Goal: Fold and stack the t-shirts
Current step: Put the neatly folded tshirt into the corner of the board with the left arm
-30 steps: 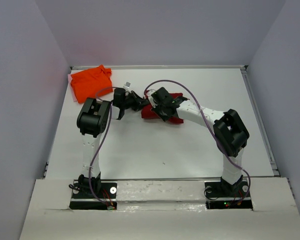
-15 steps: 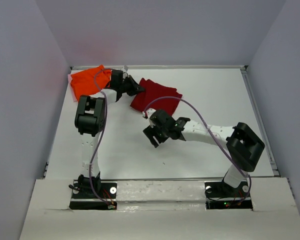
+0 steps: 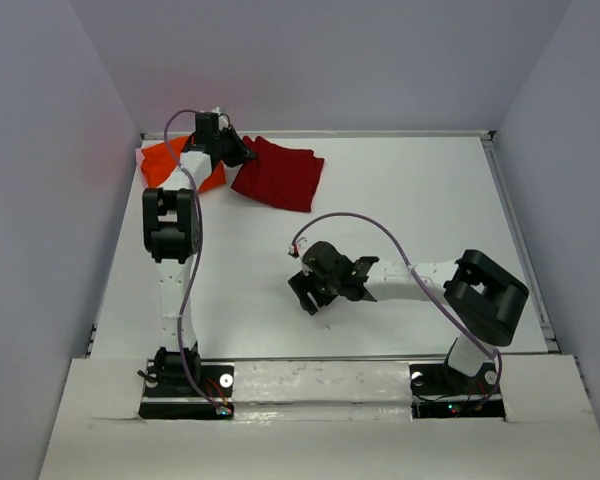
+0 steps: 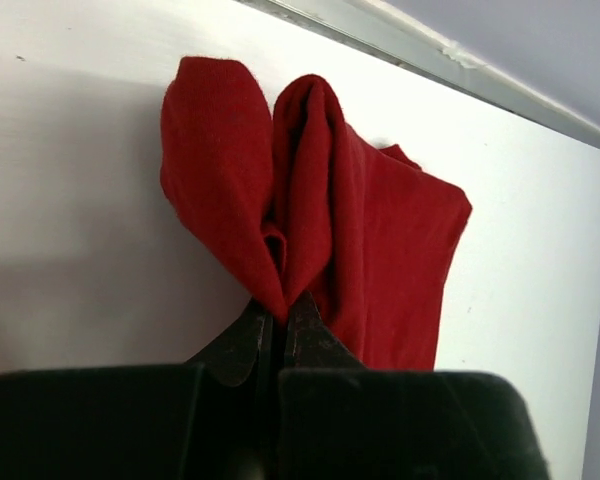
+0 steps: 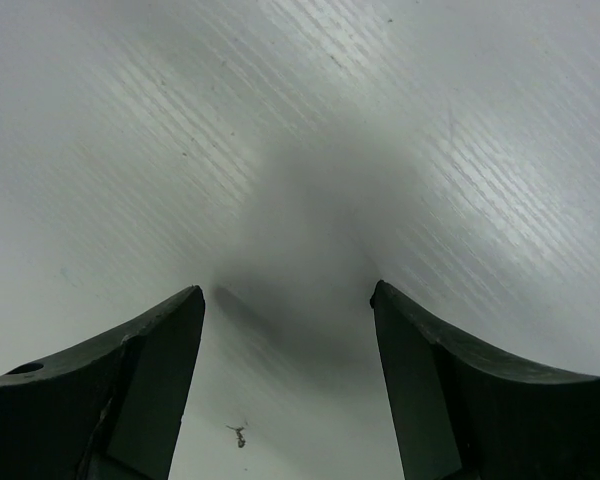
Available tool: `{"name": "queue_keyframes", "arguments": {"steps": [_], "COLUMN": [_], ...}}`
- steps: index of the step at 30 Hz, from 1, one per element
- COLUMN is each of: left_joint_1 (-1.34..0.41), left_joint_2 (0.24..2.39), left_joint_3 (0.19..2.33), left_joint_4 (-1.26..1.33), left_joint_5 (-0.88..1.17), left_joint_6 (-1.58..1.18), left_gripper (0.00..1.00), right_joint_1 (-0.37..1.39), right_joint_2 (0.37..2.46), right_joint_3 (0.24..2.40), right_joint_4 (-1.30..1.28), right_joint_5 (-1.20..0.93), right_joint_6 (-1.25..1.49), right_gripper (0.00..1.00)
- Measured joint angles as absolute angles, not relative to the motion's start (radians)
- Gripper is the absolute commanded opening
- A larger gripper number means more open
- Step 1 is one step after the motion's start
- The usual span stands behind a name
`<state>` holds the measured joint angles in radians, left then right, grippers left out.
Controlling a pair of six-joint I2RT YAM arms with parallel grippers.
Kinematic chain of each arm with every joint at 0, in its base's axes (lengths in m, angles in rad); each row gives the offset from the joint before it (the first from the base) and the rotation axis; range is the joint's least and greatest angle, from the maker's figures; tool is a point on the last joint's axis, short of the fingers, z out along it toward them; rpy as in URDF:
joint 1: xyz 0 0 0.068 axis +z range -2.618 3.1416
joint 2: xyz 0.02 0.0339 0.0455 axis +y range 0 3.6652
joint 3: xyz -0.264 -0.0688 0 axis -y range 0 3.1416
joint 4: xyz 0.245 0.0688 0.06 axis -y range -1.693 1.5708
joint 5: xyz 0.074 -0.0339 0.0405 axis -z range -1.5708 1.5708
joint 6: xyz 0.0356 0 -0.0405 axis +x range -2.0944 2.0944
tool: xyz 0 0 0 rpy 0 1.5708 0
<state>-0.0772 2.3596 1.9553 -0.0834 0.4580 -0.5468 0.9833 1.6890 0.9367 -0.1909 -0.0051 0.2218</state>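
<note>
Half orange t-shirt [image 3: 160, 166] behind left arm [image 3: 171, 226]

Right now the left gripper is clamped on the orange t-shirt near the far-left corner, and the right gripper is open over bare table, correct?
Not quite. The left gripper is clamped on the dark red t-shirt, not the orange t-shirt beside it; the left wrist view shows red cloth pinched between its jaws. The right gripper is indeed open over bare table.

White table [image 3: 400, 200] between plain grey walls [image 3: 330, 60]
</note>
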Motion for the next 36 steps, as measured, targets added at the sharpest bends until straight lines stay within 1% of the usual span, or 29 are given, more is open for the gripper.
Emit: {"name": "queue_keyframes", "arguments": {"steps": [8, 13, 25, 36], "left_joint_1": [-0.070, -0.069, -0.007, 0.038], "left_joint_2": [2.413, 2.414, 2.405, 2.310], "left_joint_3": [2.111, 2.185, 2.193, 2.193], "left_joint_4": [-0.206, -0.218, -0.257, -0.275], "left_joint_5": [0.419, 0.398, 0.316, 0.275], "left_joint_6": [-0.531, -0.528, -0.492, -0.464], "left_gripper": [0.00, 0.00, 0.00, 0.00], "right_joint_1": [1.037, 1.066, 1.074, 1.075], "right_joint_2": [1.714, 1.737, 1.750, 1.761], "right_joint_3": [0.908, 0.908, 0.908, 0.911], "right_joint_4": [-0.033, 0.035, 0.072, 0.093], "right_joint_5": [-0.019, -0.019, -0.035, -0.049], "right_joint_6": [0.238, 0.240, 0.237, 0.234], "right_gripper": [0.73, 0.74, 0.74, 0.74]}}
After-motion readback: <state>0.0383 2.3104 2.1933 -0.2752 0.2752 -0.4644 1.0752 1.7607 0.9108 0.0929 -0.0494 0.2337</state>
